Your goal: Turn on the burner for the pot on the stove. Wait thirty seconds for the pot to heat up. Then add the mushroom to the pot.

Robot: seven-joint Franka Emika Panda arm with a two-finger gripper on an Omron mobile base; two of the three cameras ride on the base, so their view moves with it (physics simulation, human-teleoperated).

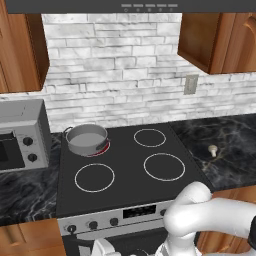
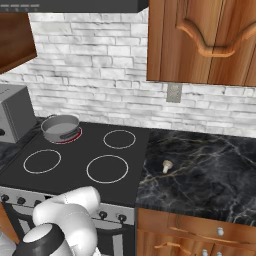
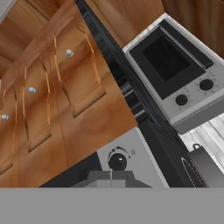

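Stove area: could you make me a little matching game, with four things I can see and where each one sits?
Things:
1. pot
2. mushroom
3. oven
4. knobs

Places:
A. on the stone counter right of the stove
B. on the stove's silver front panel
C. on the back left burner, whose rim glows red
D. on the counter left of the stove

Pairs: 1-C, 2-A, 3-D, 4-B

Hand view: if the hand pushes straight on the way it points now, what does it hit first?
Most likely the black knob at the end of the stove's silver front panel, just beyond the shut hand. Depth is unclear.
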